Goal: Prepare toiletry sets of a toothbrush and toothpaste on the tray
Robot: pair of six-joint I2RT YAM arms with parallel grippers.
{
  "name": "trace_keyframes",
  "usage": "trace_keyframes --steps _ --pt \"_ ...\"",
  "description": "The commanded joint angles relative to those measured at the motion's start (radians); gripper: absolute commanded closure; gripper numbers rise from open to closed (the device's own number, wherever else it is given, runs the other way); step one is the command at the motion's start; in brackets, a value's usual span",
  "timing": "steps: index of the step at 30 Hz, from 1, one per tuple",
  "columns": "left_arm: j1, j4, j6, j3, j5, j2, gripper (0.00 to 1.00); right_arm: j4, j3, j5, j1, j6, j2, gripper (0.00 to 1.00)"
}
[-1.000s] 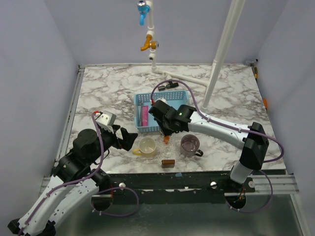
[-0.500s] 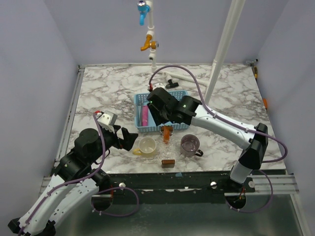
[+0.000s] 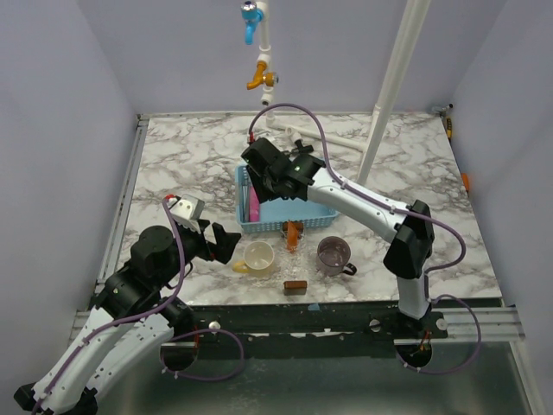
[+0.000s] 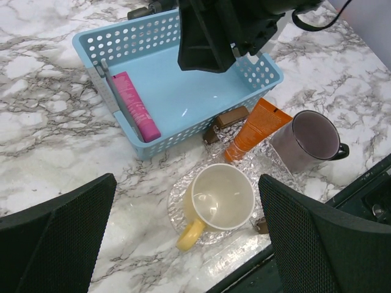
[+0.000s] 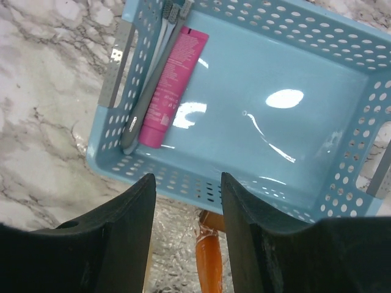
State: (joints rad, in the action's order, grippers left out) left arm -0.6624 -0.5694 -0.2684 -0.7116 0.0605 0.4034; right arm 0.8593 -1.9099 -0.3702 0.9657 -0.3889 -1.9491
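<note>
Half open and holding nothing, the right claw [image 5: 186, 183] hangs over the blue basket [image 5: 275, 192] and looks straight down into it. I think it is there because the toothbrush [image 5: 146, 91] lies inside, pressed along the left wall of the basket, with a pink tube [image 5: 173, 88] right beside it. There may be two brushes side by side; I cannot tell for sure. The claw has its fingers apart so it can go down around the thin stick and pinch it. That looks tricky, since the brush sits tight between the wall and the pink tube, so a finger has little room to slip in. The toothpaste [image 4: 255, 129], the orange tube, is out of the basket. It lies on the clear bumpy tray [image 4: 259, 166] on the worktop [image 4: 55, 122], just in front of the basket and next to a purple cup [image 4: 305, 137]. So that half of a set looks done, and the brush is the missing part. The left claw [image 4: 186, 183] is open too, with nothing in it. It hovers by the yellow cup [image 4: 217, 195], I guess so the two arms do not bump.
</note>
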Motion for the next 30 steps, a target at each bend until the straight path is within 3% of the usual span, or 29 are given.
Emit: trace_keyframes --steps 1,30 --pt "0.001 0.005 0.011 0.009 0.038 -0.007 0.01 -0.052 -0.045 0.058 -0.037 -0.035 -0.058 0.51" --pt "0.001 0.005 0.014 0.01 0.05 -0.017 0.01 -0.238 -0.209 0.17 -0.126 -0.289 -0.438 0.58"
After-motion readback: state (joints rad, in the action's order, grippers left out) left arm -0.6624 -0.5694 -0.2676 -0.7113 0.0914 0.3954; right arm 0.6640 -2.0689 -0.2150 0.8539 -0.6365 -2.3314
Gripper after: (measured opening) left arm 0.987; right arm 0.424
